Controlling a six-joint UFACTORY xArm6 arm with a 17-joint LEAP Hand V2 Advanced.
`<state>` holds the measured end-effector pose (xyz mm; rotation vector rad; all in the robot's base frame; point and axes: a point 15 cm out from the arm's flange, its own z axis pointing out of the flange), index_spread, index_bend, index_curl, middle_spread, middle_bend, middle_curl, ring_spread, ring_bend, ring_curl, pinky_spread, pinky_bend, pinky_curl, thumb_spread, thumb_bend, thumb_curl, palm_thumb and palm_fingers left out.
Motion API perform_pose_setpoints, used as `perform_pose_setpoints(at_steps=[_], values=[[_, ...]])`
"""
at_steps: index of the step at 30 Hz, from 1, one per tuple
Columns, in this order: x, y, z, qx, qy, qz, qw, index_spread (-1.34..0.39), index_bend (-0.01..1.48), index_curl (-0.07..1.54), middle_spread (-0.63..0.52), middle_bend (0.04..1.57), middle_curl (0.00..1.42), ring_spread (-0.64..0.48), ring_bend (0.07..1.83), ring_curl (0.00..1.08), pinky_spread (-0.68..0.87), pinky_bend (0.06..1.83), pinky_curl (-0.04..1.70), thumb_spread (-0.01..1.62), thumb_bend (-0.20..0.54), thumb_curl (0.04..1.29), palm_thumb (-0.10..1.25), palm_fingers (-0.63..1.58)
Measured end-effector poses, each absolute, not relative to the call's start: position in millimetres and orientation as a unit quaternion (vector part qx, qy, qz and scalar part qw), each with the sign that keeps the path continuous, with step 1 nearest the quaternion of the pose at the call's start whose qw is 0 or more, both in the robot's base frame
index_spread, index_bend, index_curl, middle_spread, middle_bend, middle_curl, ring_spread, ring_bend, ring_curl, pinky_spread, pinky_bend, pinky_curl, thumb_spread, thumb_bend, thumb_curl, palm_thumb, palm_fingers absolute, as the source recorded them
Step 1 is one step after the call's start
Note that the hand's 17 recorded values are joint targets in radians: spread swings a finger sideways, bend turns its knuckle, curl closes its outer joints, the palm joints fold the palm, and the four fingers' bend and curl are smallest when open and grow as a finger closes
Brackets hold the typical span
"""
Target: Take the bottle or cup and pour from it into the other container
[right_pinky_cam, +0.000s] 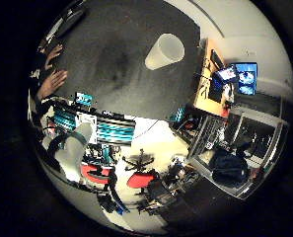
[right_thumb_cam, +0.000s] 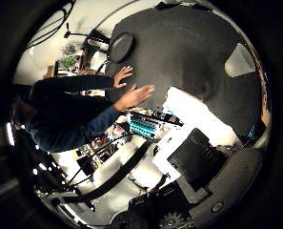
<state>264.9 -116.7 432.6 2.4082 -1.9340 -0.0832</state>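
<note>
Right little finger side palm view: a translucent white cup (right_pinky_cam: 164, 51) stands alone on the dark table (right_pinky_cam: 111, 59), well apart from the palm and apparently upright. No bottle can be made out in either view, so the dark round pan on the table is the likely pouring target. Right thumb side palm view: the same table, with a dark round pan (right_thumb_cam: 120, 46) at its far edge and a person's two hands (right_thumb_cam: 134, 97) resting flat on the surface near that pan, well apart from the cup. White and black parts of the hand (right_thumb_cam: 193, 157) fill the near edge; its fingers are not shown clearly, so you cannot tell how far open they are, and nothing is seen in its grasp. Risks, as judged: the cup looks light and tapered, so a glancing finger could tip or slide it; an approach across the table could meet the person's hands.
</note>
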Motion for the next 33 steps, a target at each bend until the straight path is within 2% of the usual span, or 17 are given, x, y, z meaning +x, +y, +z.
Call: perform_pose_setpoints(at_steps=[10,13,17,20,23,27,33], values=[[263,-120,438,0.777,-0.629,-0.019,0.021,-0.44,0.17,0.34,-0.13,0.33,0.34,0.07,0.33,0.17,0.42,0.19,0.22,1.12,-0.019,0.37,0.78,0.46],[260,-127,439,0.776,-0.630,-0.019,0.017,-0.40,0.09,0.28,-0.12,0.30,0.34,0.07,0.40,0.20,0.43,0.28,0.25,1.12,-0.025,0.37,0.76,0.34],[261,-144,441,0.770,-0.638,-0.005,0.005,-0.35,0.11,0.22,-0.06,0.31,0.34,0.09,0.46,0.21,0.42,0.43,0.29,1.13,-0.035,0.35,0.67,0.22],[271,-155,444,0.755,-0.655,0.012,-0.029,-0.33,0.12,0.20,-0.05,0.32,0.35,0.10,0.50,0.22,0.42,0.49,0.30,1.08,-0.056,0.29,0.46,0.20],[277,-168,447,0.736,-0.673,0.025,-0.071,-0.32,0.13,0.20,-0.03,0.33,0.35,0.10,0.54,0.23,0.42,0.54,0.31,1.02,-0.046,0.26,0.33,0.18],[281,-191,447,0.709,-0.693,0.032,-0.125,-0.30,0.13,0.20,0.00,0.32,0.34,0.10,0.58,0.24,0.43,0.62,0.32,0.97,-0.034,0.26,0.26,0.16],[292,-222,448,0.671,-0.714,0.027,-0.197,-0.28,0.14,0.22,0.03,0.32,0.34,0.12,0.57,0.23,0.42,0.67,0.31,0.95,-0.030,0.27,0.24,0.12]])
